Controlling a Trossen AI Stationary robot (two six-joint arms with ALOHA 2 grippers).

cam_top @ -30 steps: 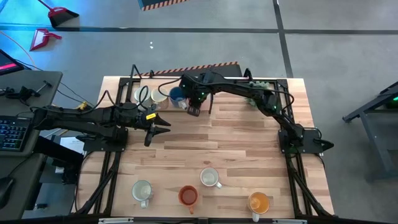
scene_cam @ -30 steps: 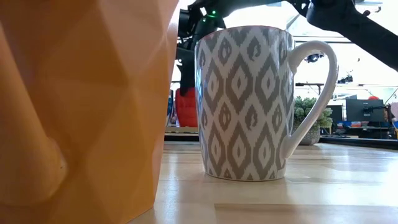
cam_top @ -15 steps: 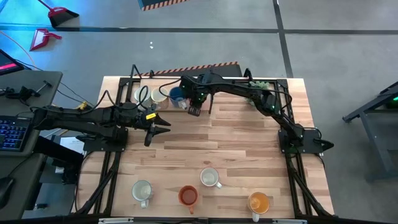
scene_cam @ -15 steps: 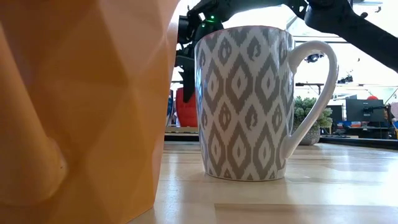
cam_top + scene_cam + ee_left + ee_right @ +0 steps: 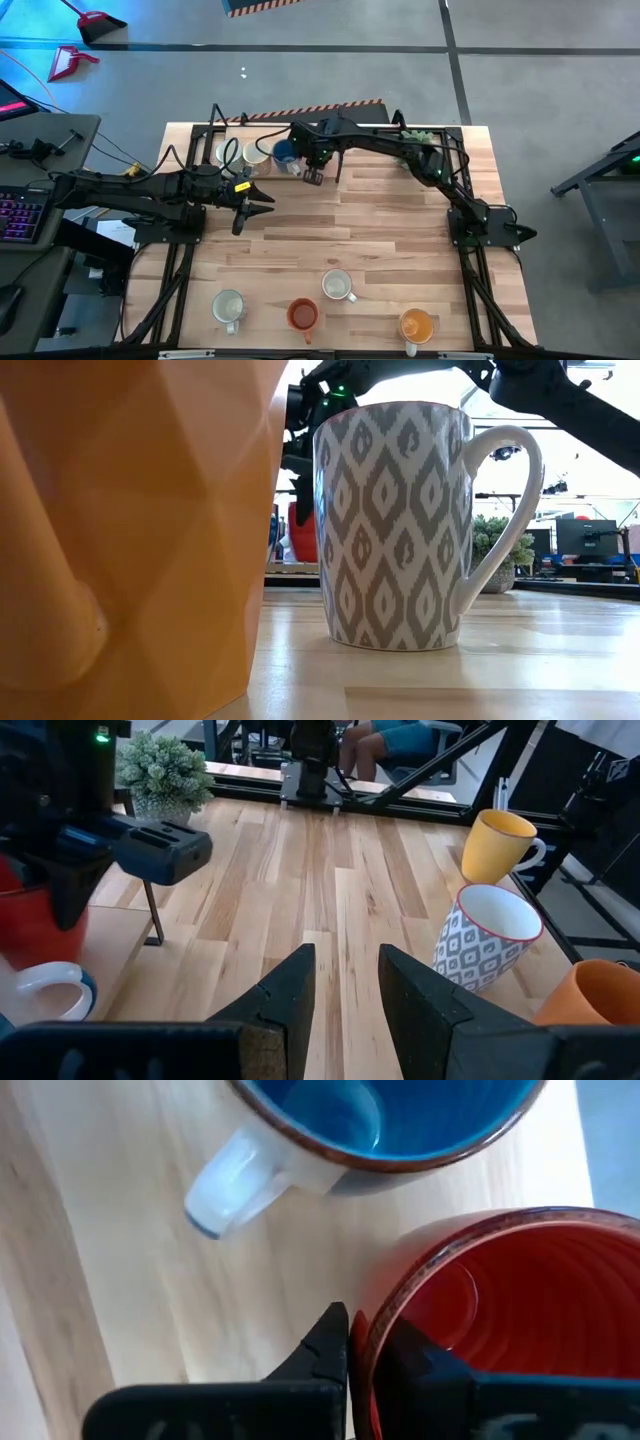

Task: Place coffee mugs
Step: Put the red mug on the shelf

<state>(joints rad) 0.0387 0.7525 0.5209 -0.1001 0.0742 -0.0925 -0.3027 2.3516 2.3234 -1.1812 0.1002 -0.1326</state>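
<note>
A red mug (image 5: 500,1310) stands at the table's far side beside a blue mug (image 5: 400,1120), and my right gripper (image 5: 362,1355) is shut on its rim. In the high view this gripper (image 5: 312,174) covers the red mug, next to the blue mug (image 5: 285,153) and two white mugs (image 5: 228,152) (image 5: 256,156). My left gripper (image 5: 264,203) hangs open over the table's left middle, nothing between its fingers (image 5: 290,990). Along the near edge stand a white mug (image 5: 229,306), a red-orange mug (image 5: 302,315), a patterned white mug (image 5: 337,286) and a yellow-orange mug (image 5: 416,325). My right gripper pinches the red mug's rim (image 5: 362,1320) on the side facing the table's middle. One finger (image 5: 325,1345) is outside the wall and the other (image 5: 420,1365) is inside the mug. The fingers come from above, pointing steeply down. The mug stays upright.
A small green potted plant (image 5: 415,140) stands at the far right, by the right arm. The low view is filled by the orange mug (image 5: 130,520) and the patterned mug (image 5: 395,525). Bare wood lies across the table's middle (image 5: 360,225).
My right gripper has shut on the red mug's rim while staying in place over the far row. The left arm has kept still.
</note>
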